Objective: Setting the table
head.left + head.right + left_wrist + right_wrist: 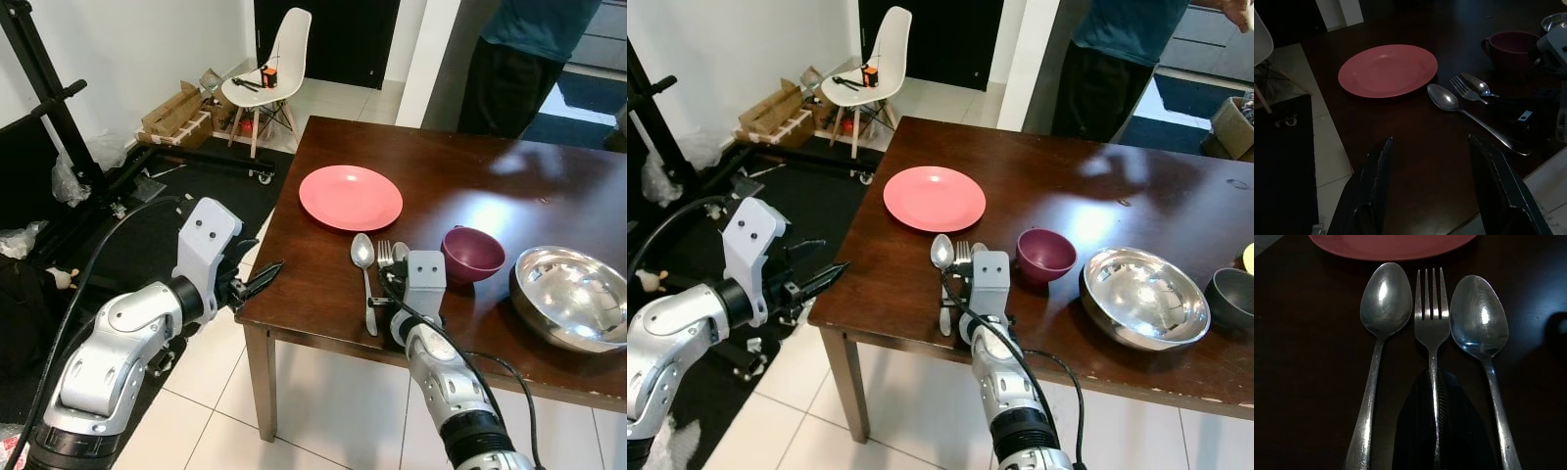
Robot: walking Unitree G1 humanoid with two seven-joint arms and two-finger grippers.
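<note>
Right gripper (1436, 431) pinches the fork (1432, 323) handle between two spoons; lifting could nudge either spoon (1385, 303) askew. Left gripper (257, 284) hovers open off the table's (313, 284) near-left edge.

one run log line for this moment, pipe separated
right claw shut on fork handle, between two spoons | left claw open, off table corner | pink plate on table

No text, label, brand, number or sign can be read anywhere; a small white sticker (1524, 116) on the dark gear beside the cutlery is too blurred to make out.
</note>
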